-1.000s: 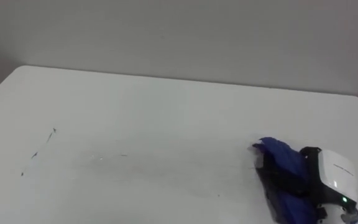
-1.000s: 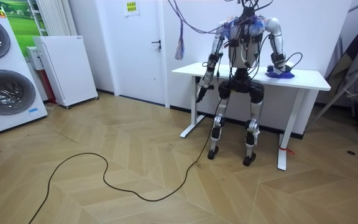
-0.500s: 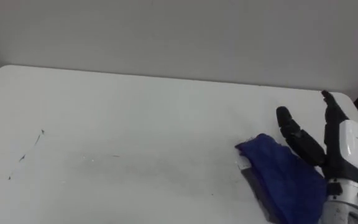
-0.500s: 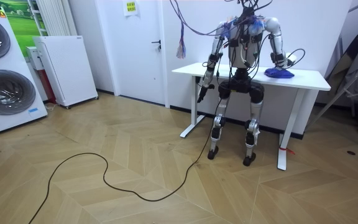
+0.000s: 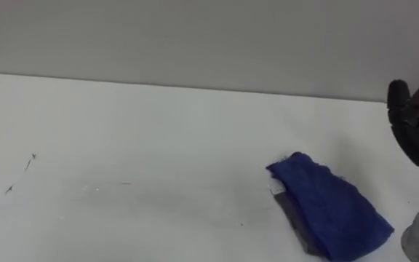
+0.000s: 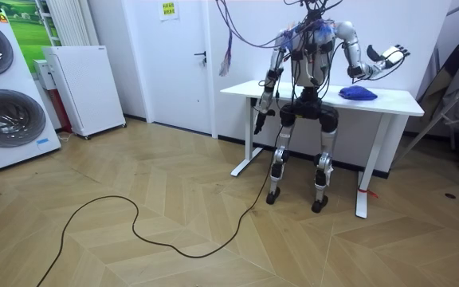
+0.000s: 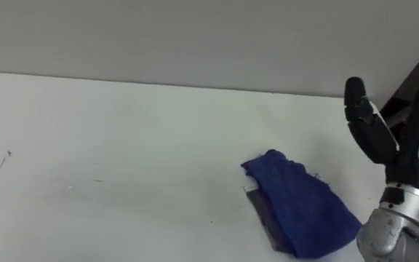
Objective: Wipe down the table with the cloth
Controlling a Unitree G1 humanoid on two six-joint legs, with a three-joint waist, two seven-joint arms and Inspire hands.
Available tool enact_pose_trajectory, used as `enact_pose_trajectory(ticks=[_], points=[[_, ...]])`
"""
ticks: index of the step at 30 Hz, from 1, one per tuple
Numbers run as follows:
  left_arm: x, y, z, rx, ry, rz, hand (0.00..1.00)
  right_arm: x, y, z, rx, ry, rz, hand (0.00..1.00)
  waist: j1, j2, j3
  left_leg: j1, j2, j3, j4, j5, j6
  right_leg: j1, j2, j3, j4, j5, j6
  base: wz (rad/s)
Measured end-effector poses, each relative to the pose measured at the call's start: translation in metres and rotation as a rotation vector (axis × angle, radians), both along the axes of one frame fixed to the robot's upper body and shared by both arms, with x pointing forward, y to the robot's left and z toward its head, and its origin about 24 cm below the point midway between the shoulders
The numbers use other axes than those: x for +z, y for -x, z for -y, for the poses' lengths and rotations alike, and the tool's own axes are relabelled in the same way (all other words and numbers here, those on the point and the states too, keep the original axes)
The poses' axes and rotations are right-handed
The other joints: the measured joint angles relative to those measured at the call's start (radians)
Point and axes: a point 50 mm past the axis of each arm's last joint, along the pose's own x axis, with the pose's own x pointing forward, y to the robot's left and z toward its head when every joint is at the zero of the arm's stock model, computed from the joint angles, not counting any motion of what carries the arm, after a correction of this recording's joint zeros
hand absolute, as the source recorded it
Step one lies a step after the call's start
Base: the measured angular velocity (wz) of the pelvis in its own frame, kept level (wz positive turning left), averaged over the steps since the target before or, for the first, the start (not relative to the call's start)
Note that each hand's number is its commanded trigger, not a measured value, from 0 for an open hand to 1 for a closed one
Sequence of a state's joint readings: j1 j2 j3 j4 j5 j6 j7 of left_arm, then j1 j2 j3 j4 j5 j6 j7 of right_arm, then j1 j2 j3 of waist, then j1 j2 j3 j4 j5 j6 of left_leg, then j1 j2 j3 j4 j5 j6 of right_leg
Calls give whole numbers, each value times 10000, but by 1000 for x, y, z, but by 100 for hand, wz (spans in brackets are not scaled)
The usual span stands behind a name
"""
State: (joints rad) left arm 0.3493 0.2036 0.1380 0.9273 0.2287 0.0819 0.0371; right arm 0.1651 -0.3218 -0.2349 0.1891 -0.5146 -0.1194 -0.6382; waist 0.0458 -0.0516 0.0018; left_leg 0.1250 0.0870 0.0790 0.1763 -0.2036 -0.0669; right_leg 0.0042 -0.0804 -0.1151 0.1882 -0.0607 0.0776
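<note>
fuzzy blue cloth – smooth matt white table, faintly scuffed

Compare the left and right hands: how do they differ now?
Right hand is high above the table's right end, fingers straight; left hand hangs below the tabletop at its left end. Right hand is near the cloth; left hand is far from it. Neither holds the cloth.

A blue cloth is seen crumpled on the right part of the white table. The right hand is seen at the right edge, apart from the cloth, with fingers straight. Small dark marks are seen at the table's left.
</note>
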Motion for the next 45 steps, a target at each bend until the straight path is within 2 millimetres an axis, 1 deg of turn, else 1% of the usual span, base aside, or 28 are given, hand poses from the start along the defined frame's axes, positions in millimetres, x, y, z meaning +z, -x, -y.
enact_pose_trajectory(ticks=[3,5,6,10,11,12,14,15,16,17,18,20,21,23,24,26,28,29,31,32,34,36,38,39,41,43,44,45], points=[[1,5,-4,283,-41,-30,0,-7,8,16,-859,-401,-210,0,-136,-1,-8,14,0,10,3,0,0,-1,0,10,21,-1,-1,0],[2,5,-6,427,-81,1,0,-24,21,32,-1946,-1224,-596,0,-244,-22,-25,15,0,10,7,-1,-1,-15,0,21,54,-14,-6,0],[2,6,-7,494,-98,-4,0,-29,25,35,-2227,-1382,-817,0,-266,-34,-23,15,0,10,7,-1,0,-21,0,23,54,-16,-8,0],[4,19,-12,876,-235,-292,0,-64,56,53,-4074,-2705,-2125,0,-489,-127,-57,-64,0,18,18,-3,3,-99,0,34,53,-17,-8,0],[5,23,-13,1011,-268,-407,0,-73,66,57,-4566,-3099,-2429,0,-571,-171,-46,-64,0,17,26,-1,7,-101,0,34,70,-18,-9,0],[5,24,-13,1074,-282,-424,0,-78,70,58,-4828,-3297,-2581,0,-624,-170,-50,-64,0,17,32,1,9,-105,0,38,87,-21,-13,0],[6,27,-15,1222,-360,-424,0,-90,88,63,-5731,-3925,-3005,0,-710,-156,-104,-48,0,32,36,-3,4,-140,2,71,170,-56,-29,0],[7,29,-16,1261,-383,-463,0,-93,93,64,-5928,-4040,-3089,0,-735,-151,-111,-36,1,33,34,-3,4,-134,4,73,178,-62,-32,0],[7,28,-17,1322,-422,-434,0,-96,102,66,-6286,-4220,-3250,0,-757,-160,-113,-22,2,34,27,-4,2,-138,3,79,206,-85,-30,0],[8,28,-18,1354,-448,-395,0,-99,107,67,-6495,-4380,-3298,0,-790,-173,-116,-21,2,35,27,-5,1,-144,3,80,220,-95,-31,0],[8,27,-19,1362,-501,-360,0,-102,115,68,-6815,-4666,-3331,0,-909,-202,-128,-22,7,24,29,-7,-1,-145,2,73,223,-114,-41,0],[10,29,-22,1412,-568,-394,0,-111,136,71,-7751,-5287,-3515,0,-1041,-241,-122,-22,11,22,36,-12,-1,-151,-2,88,175,-138,-54,0],[10,29,-22,1434,-576,-383,0,-114,143,71,-8063,-5489,-3631,0,-1072,-244,-119,-23,11,23,36,-12,-1,-155,-2,100,174,-139,-55,0],[10,30,-23,1471,-611,-368,0,-125,166,69,-9015,-6103,-4119,0,-1218,-290,-145,-25,11,27,35,-16,2,-156,0,111,180,-149,-72,0],[10,30,-23,1477,-619,-367,0,-127,172,68,-9174,-6195,-4267,0,-1252,-290,-147,-25,11,31,35,-17,1,-153,2,111,176,-149,-72,0],[10,23,-23,1405,-637,-164,0,-137,203,62,-10125,-6754,-5012,0,-1232,-294,-143,-18,11,44,41,-24,3,-146,50,253,160,-142,-61,0],[11,23,-24,1398,-658,-143,0,-143,219,57,-10592,-7325,-5515,0,-1233,-246,-141,-8,15,103,39,-29,5,-169,84,376,161,-141,-63,-8],[11,23,-24,1410,-666,-162,0,-144,223,56,-10715,-7465,-5659,0,-1231,-224,-140,11,21,144,33,-37,4,-170,99,431,157,-145,-72,-11],[10,24,-23,1422,-665,-251,0,-152,237,46,-10872,-8067,-6483,0,-1227,-179,-145,32,23,169,39,-47,8,-169,116,506,156,-159,-95,-6],[10,25,-23,1435,-654,-288,0,-154,239,42,-10851,-8274,-6673,0,-1226,-177,-145,34,23,171,40,-48,8,-172,116,511,161,-161,-98,0],[7,28,-20,1526,-547,-517,0,-163,245,27,-10459,-8792,-7658,0,-1201,-120,-158,27,27,169,69,-71,9,-163,133,550,163,-146,-81,0],[5,27,-17,1402,-521,-578,0,-171,248,14,-9691,-8883,-8822,0,-1192,-115,-146,7,26,153,108,-96,29,-156,123,543,174,-128,-54,2],[2,28,-10,1165,-574,-784,0,-179,247,-1,-8356,-8733,-10486,0,-1061,8,-164,-9,16,184,142,-174,126,-164,97,550,160,-108,-35,-2],[1,28,-9,1124,-588,-810,0,-181,246,-4,-7969,-8635,-10875,0,-1003,50,-169,-9,16,205,143,-181,133,-161,95,550,157,-86,-37,-9],[-1,26,-4,952,-584,-908,0,-186,239,-13,-6915,-8314,-11785,0,-877,168,-151,-3,7,232,142,-184,133,-130,100,551,127,45,-121,-5],[-5,24,4,748,-421,-1039,0,-190,222,-21,-5608,-7636,-12461,0,-660,361,-144,32,-14,227,146,-157,88,-120,100,570,140,55,-129,-4],[-6,22,6,708,-395,-1010,0,-191,217,-22,-5252,-7403,-12585,0,-588,405,-136,36,-17,217,146,-151,83,-116,100,570,140,55,-127,0],[-7,21,10,499,-384,-1080,0,-192,206,-25,-4482,-6788,-12962,0,-448,486,-128,59,-46,108,146,-150,84,-82,102,560,139,45,-115,9]])
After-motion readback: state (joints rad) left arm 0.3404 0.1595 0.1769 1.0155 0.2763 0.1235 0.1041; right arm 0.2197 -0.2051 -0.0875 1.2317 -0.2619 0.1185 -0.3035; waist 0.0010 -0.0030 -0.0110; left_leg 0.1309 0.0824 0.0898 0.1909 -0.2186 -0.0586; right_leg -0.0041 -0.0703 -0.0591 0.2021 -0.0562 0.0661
